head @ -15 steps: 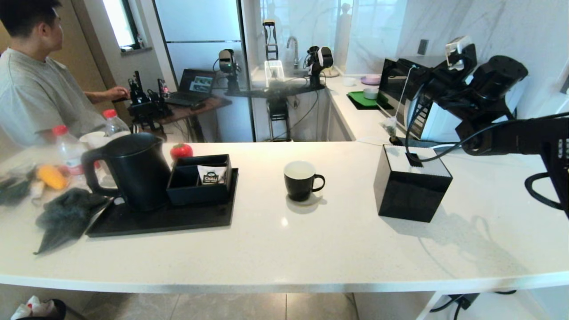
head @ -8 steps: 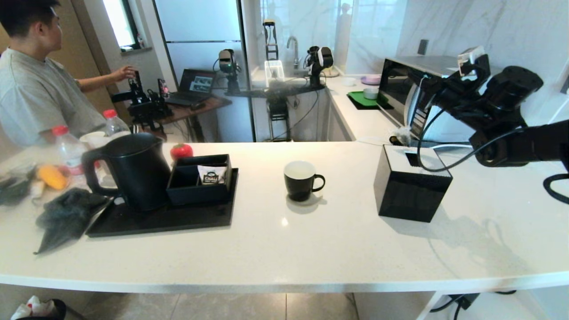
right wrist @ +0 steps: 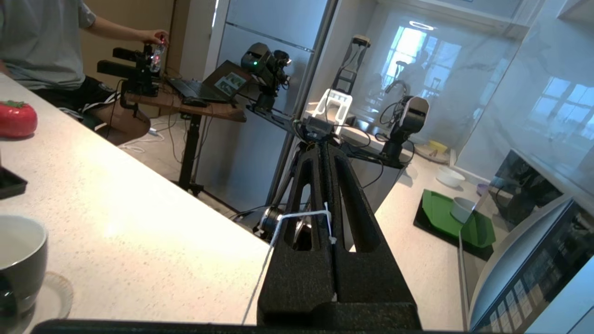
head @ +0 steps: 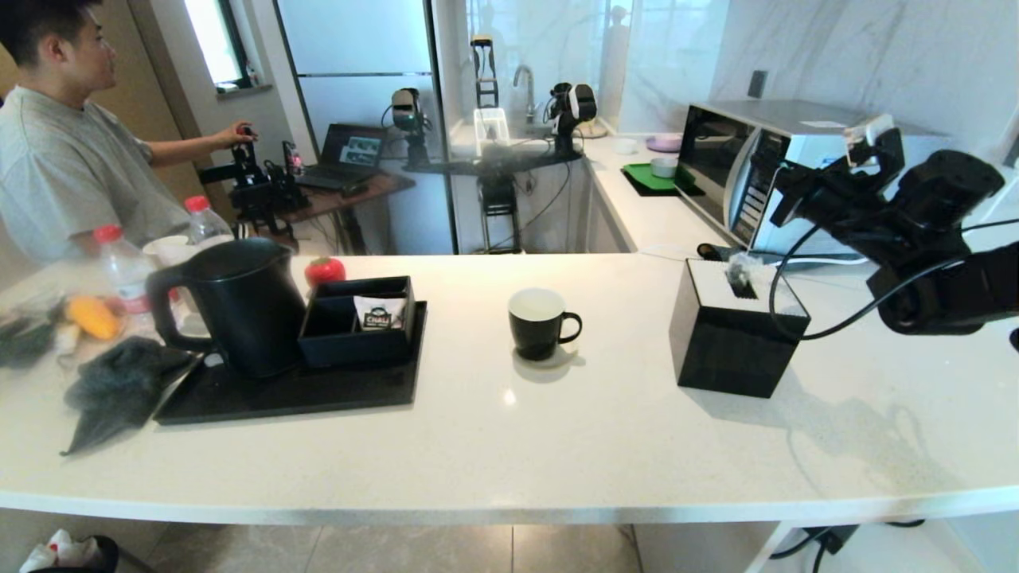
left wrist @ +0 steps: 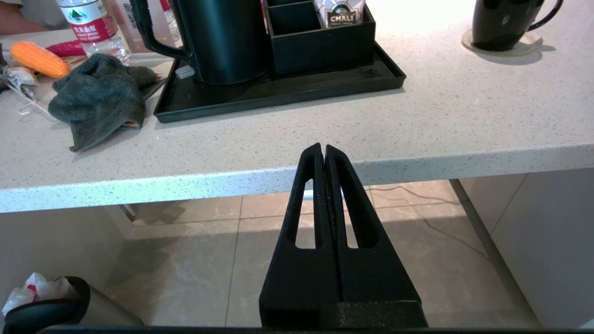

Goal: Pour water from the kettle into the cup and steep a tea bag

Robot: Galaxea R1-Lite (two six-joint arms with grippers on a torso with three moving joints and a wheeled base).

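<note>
Partly blurred, the tiny pale tea bag [head: 740, 273] was dangled by its string from the right gripper's [right wrist: 323, 153] pressed-together fingers above the black tissue box [head: 736, 338] on the white speckled counter [head: 557, 446], while the left gripper [left wrist: 323, 150], fingers pressed together, was parked higher than the counter top.

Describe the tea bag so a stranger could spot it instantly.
Find the black cube tissue box on the white counter's right side. Dangling just over its white top is the tea bag, a tiny pale pouch with dark contents, on a thin string pinched in the right hand.
</note>
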